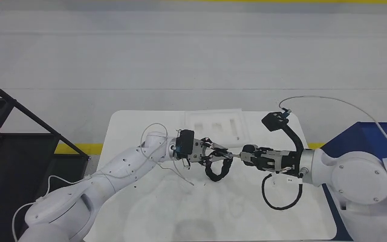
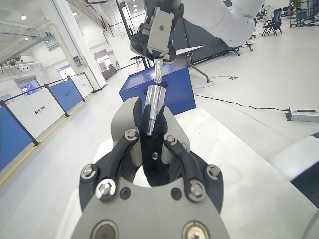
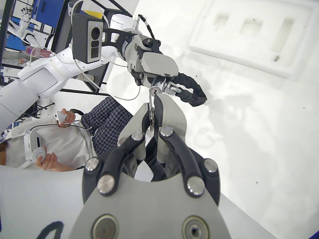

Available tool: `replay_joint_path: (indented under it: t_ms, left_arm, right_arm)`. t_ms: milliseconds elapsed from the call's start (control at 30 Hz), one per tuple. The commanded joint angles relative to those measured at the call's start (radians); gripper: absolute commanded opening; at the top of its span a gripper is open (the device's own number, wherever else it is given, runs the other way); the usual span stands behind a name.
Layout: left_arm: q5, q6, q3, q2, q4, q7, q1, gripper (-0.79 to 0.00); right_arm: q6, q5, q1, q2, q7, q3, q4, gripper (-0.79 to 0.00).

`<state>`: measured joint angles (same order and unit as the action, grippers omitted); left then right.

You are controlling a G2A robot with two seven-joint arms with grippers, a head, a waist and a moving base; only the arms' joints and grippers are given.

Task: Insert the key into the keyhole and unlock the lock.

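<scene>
Item 1: lock, clenched in my left tool above the tabletop centre.
Item 2: key, pinched by my right tool at the lock's 3 o'clock seen from above, tip at the keyhole.

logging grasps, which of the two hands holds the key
The right hand, pinching the key by its head. The left hand grips the lock by its chrome cylinder instead.

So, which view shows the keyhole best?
Right wrist view: the keyhole faces this camera. The left wrist view gives the chrome barrel from behind; in the top view the lock is tiny.
</scene>
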<state>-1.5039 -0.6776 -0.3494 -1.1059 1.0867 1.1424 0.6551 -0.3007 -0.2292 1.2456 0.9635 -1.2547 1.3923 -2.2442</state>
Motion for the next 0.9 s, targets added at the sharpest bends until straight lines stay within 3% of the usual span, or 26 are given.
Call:
replay_joint_path:
  t_ms: [0,867]
  left_arm:
    - [0.002,0.001,-0.001,-0.002,-0.005,0.001,0.000,-0.785]
    - [-0.039,0.010,-0.037,-0.007,-0.007,0.010,0.017,-0.785]
  right_arm:
    - [-0.004,-0.002,0.001,-0.001,0.001,0.000,-0.001,-0.785]
    - [-0.029,-0.011,-0.001,-0.017,0.034,-0.028,0.005,-0.785]
